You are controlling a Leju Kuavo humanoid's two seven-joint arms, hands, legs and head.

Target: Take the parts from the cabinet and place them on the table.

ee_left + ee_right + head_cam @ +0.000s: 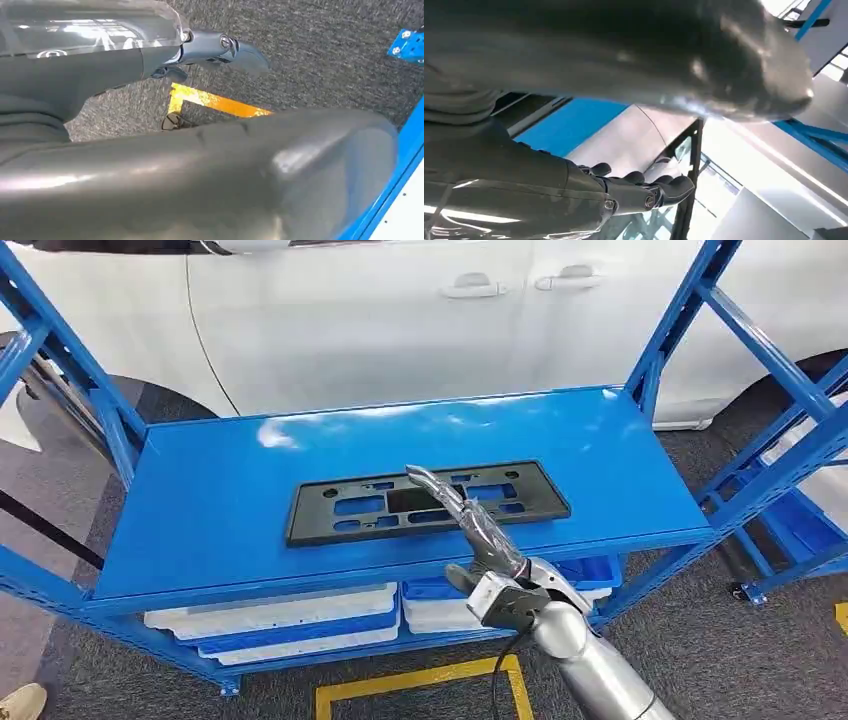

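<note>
A flat black plastic frame part (340,505) with rectangular cut-outs lies across the middle of the blue shelf top (220,490). My right hand (470,525) reaches in from the front over the part's middle, fingers stretched forward and low above it, holding nothing. In the right wrist view its dark fingers (644,192) lie nearly straight beside the blue shelf (569,122). My left hand (125,65) hangs over the grey carpet with its fingers (225,47) extended and nothing in it.
Blue uprights (680,320) frame the shelf at both ends. White and blue trays (290,625) are stacked on the level below. A white car (380,310) stands close behind. Another blue rack (800,510) is at the right. Yellow floor tape (420,680) and a person's shoe (20,702) lie in front.
</note>
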